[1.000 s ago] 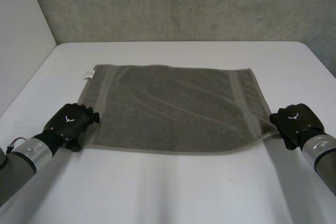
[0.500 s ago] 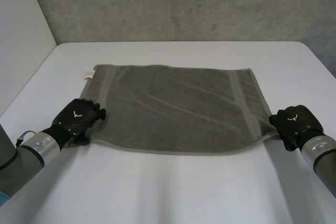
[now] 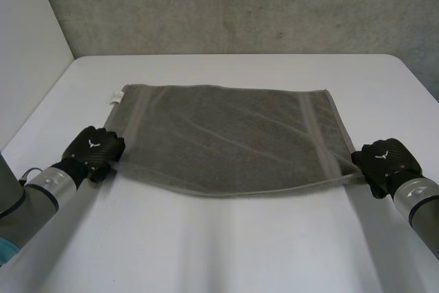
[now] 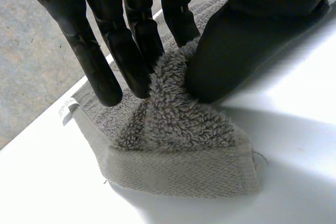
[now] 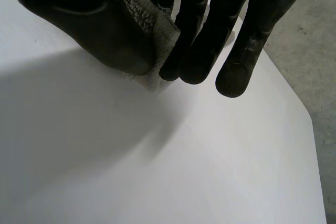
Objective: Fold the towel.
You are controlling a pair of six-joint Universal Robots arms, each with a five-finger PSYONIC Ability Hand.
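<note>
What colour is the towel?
The towel is grey-brown, with paler stripes near both ends. The head view shows it best.

The light is soft and even, and the white table (image 3: pixel 226 252) looks bright without hard glare. The near edge of the towel (image 3: pixel 226 135) (lifted a little) throws a faint shadow on it, and the wall (image 3: pixel 240 5) behind is dimmer.

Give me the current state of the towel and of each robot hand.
towel: spread open, not yet folded; far edge flat on the table, near corners pinched, near edge bowed between them.
left robot hand: shut on the towel's near left corner, pinched between thumb and fingers.
right robot hand: shut on the towel's near right corner, pinched between thumb and fingers.
</note>
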